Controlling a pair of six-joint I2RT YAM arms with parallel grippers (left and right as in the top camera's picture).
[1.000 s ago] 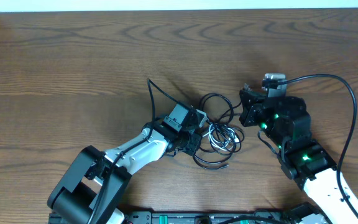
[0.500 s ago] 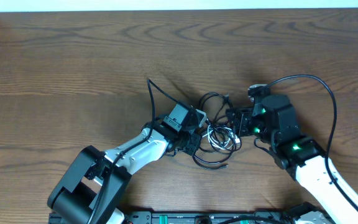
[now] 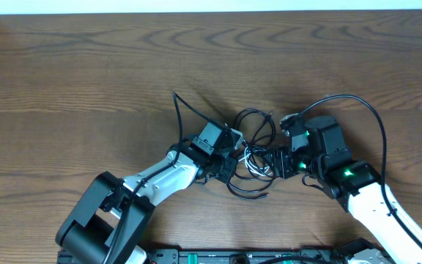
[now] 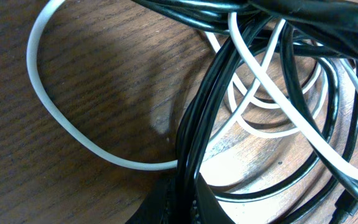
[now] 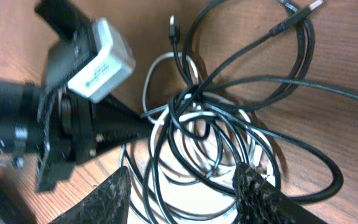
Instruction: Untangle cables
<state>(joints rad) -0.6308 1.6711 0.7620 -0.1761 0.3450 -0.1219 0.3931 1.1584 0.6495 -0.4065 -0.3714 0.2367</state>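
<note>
The brown wood-grain desk (image 3: 86, 66) carries the cables (image 3: 258, 158) at its middle, between the two arms. Within the last second the right arm (image 3: 357, 183) has swung in from the side to hang over the tangle, and its right tool (image 5: 182, 196) has gone from clenched to released, its fingers apart above the loops. This looks like the set-up for a fresh grab. The left tool (image 3: 233, 152) stays clenched on the glossy black strands. A smooth white cable (image 4: 129, 165) coils among them, and small metal plugs (image 5: 173, 28) stick out.

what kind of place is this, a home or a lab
Likely a robot lab bench: a left arm and right arm at a wooden table, working a tangle of cables.
</note>
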